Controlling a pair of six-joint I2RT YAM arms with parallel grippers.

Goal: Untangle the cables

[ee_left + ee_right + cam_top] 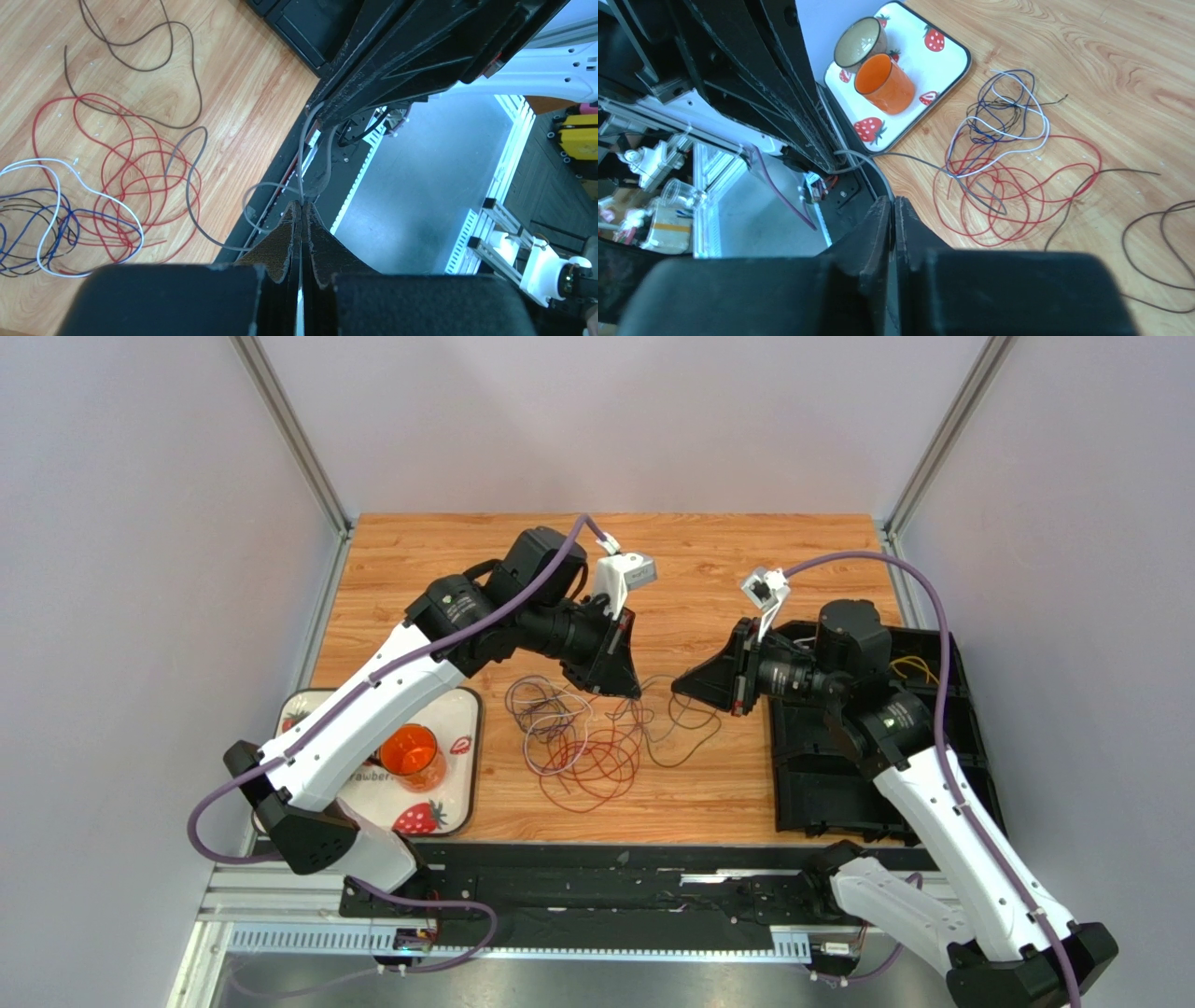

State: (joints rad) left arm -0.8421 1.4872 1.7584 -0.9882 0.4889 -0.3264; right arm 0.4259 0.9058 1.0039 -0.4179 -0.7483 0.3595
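A tangle of cables lies on the wooden table: red loops (601, 763) (140, 164) (1025, 192), a white one (84, 187) (1022, 145), blue and dark ones (28, 213) (990, 105), and a loose dark brown one (697, 731) (144, 66) (1151, 234). My left gripper (629, 686) (302, 205) is shut on a thin grey cable (193, 210) above the pile's right side. My right gripper (680, 686) (892, 201) is shut close beside it, and the same grey cable (868, 159) runs to its tips. The two grippers' tips are a few centimetres apart.
A strawberry-print tray (456, 721) (948, 59) at the near left holds an orange cup (411, 756) (882, 85) and a beige cup (857, 43). A black bin (842, 791) stands at the right with a yellow wire (912, 669) inside.
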